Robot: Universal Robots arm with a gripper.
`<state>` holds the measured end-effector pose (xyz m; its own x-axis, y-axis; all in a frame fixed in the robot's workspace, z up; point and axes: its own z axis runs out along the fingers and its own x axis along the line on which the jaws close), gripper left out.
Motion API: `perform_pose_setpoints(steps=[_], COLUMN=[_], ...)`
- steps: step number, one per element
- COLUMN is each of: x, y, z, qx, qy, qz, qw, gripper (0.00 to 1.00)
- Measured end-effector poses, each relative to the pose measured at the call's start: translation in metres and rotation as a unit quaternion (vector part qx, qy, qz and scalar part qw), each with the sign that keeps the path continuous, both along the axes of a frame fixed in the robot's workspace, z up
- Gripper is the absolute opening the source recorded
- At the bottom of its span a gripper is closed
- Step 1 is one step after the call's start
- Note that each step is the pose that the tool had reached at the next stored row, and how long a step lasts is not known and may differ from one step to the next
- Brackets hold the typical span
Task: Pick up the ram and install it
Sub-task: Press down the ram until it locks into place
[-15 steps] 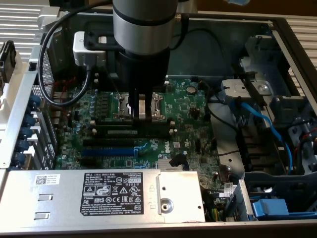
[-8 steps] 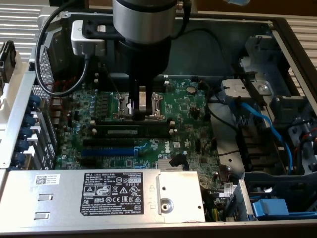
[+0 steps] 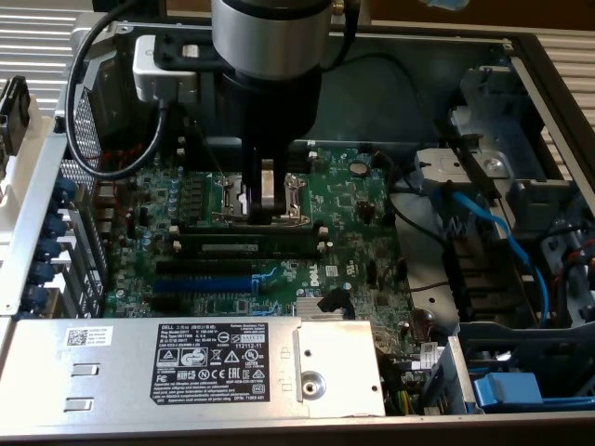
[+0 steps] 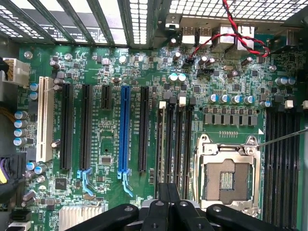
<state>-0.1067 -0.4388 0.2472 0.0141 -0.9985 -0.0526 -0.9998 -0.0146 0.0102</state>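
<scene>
1. We see the gripper [image 3: 268, 200] with its fingers drawn together, low over the motherboard [image 3: 353, 200] beside the CPU socket [image 4: 226, 175]; nothing is pinched between them.
2. The ram [image 3: 249, 249] appears to lie in a black memory slot just below the fingertips, near the blue slot [image 3: 204, 282].
3. We judge the arm points straight down so it can press the ram in squarely.
</scene>
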Motion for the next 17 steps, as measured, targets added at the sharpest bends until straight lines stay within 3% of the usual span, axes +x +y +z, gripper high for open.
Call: perform_pose_setpoints(steps=[3, 9, 13, 17], x=[0.0000, 0.0000, 0.0001, 0.0000], y=[0.0000, 0.0000, 0.0000, 0.0000], z=[0.0000, 0.0001, 0.0000, 0.0000], qx=[0.0002, 0.0036, 0.0049, 0.0050], qy=[0.0000, 0.0000, -0.0001, -0.0002], qz=[-0.001, -0.036, -0.063, -0.091], qw=[1.0000, 0.9993, 0.9980, 0.9958], gripper=[0.10, 0.10, 0.10, 0.10])
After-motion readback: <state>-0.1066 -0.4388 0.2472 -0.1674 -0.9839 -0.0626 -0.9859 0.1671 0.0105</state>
